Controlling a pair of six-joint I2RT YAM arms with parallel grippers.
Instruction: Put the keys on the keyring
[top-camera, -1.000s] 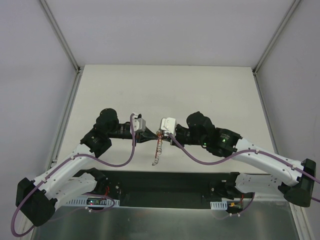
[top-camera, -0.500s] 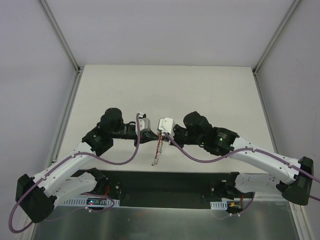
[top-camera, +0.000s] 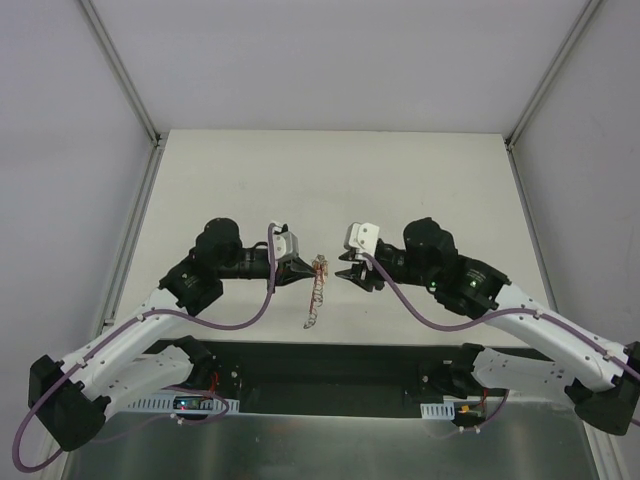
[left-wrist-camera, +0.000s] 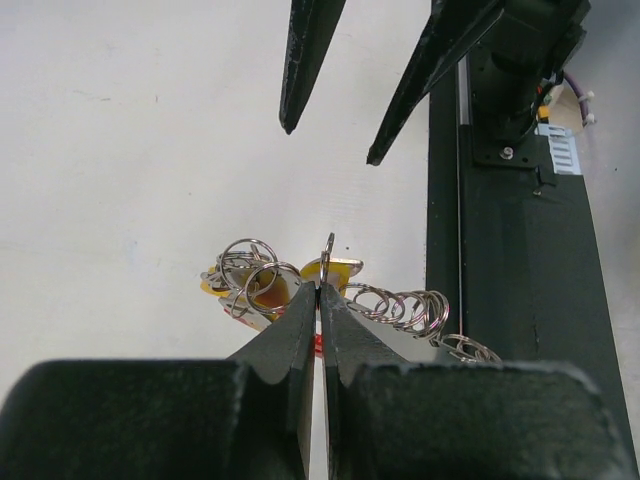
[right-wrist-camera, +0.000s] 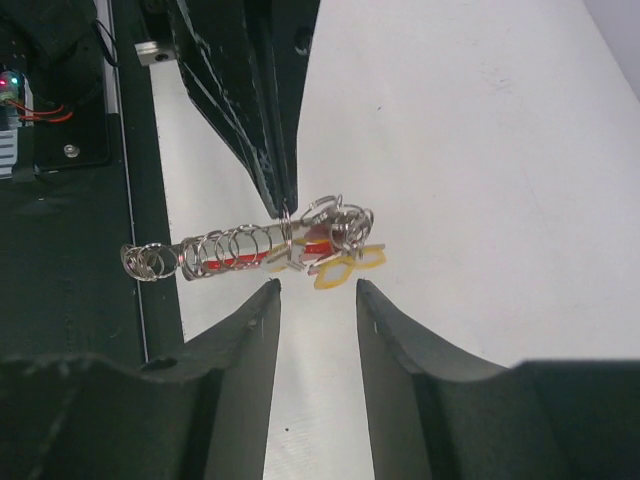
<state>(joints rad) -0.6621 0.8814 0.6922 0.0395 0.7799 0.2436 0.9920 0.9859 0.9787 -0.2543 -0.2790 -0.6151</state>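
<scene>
Left fingers (left-wrist-camera: 288, 345) tight on the keyring (left-wrist-camera: 405, 305); right fingers (right-wrist-camera: 240, 350) slightly apart, touching nothing.

The left gripper (left-wrist-camera: 319, 290) hides part of the keyring (left-wrist-camera: 402, 306) it pinches.

The keyring (left-wrist-camera: 400, 305) was shiny silver metal, the keys (left-wrist-camera: 343, 268) had glossy yellow plastic heads, and the table (top-camera: 330, 180) was matt white.

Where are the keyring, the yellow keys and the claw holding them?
keyring (right-wrist-camera: 230, 248): right wrist view, silver coiled rings.
keys (right-wrist-camera: 338, 270): right wrist view, a yellow head.
left gripper (left-wrist-camera: 322, 290): left wrist view, between its pinched fingertips.
</scene>
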